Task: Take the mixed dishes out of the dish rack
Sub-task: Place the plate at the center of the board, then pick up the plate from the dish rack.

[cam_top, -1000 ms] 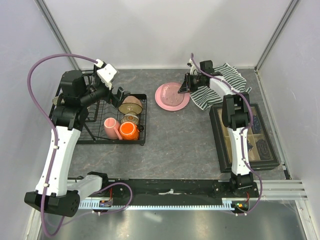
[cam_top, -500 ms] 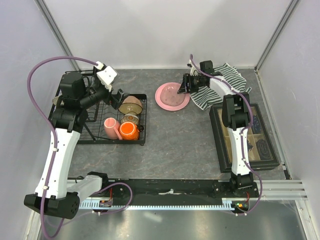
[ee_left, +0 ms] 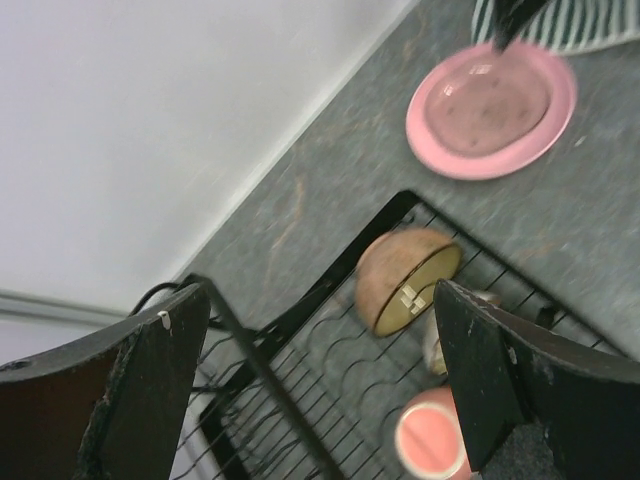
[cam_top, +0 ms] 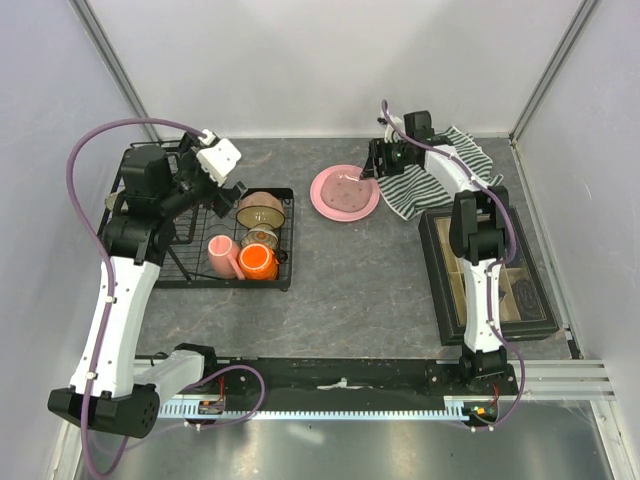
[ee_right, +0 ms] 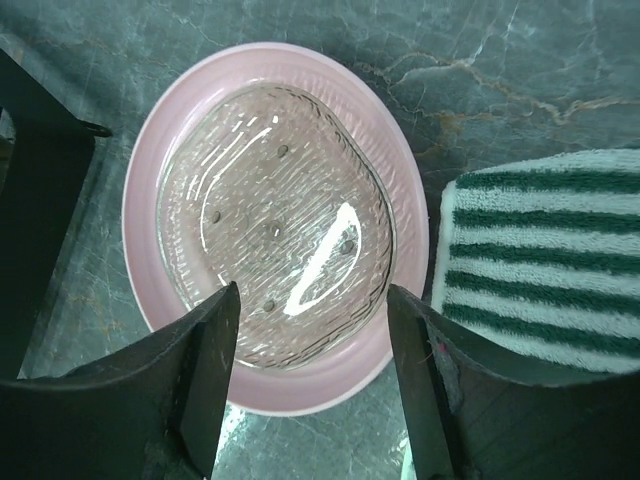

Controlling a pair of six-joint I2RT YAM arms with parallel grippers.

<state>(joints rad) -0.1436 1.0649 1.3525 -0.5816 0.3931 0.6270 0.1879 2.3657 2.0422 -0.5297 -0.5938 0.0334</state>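
Dishes left to lift sit in the dish rack [cam_top: 190,255] at your nine o'clock. The orange mug [cam_top: 258,262] is nearest. Beyond it the tan-brown bowl [cam_top: 263,210], tipped on its side, lies at four o'clock just beside your left gripper [cam_top: 230,192], which is spread wide and empty. Farther off, toward one o'clock, your right gripper [cam_top: 372,168] hangs part-open and empty over the pink plate [cam_top: 345,200].

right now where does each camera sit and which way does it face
Top external: above, behind the bases, looking down; left arm and right arm show.
Left wrist: over the dish rack, tilted toward tan-brown bowl and pink plate; open left pincer shows.
Right wrist: slanting down on the pink plate; open right pincer shows.
Shared: all see that plate.
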